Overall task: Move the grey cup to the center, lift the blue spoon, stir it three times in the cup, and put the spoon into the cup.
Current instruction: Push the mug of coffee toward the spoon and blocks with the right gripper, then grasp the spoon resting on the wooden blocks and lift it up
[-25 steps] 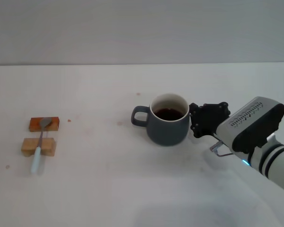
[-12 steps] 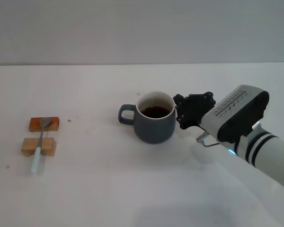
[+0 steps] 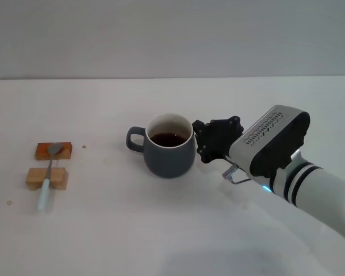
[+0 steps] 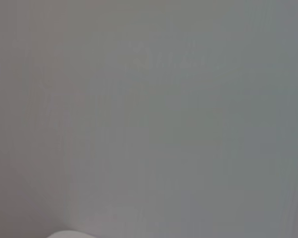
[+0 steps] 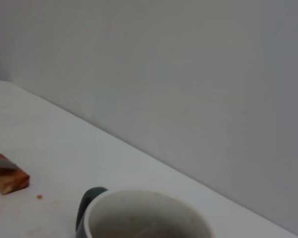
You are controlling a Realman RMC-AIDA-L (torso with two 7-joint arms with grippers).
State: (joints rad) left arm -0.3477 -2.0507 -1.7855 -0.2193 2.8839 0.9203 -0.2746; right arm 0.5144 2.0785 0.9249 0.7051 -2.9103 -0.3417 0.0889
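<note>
White worktop point(image 3: 161, 230) fills lower part of head view, far edge straight across. Plain pale grey wall point(image 3: 172, 34) directly behind far edge, bare, matte. Light even, diffuse; shadows soft. Few small reddish specks on worktop left of centre. Left wrist view: only grey wall point(image 4: 149, 99).

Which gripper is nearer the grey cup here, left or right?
Right. The right gripper is against the side of the grey cup opposite its handle. The left gripper appears in no view; its wrist camera shows only a blank wall.
</note>
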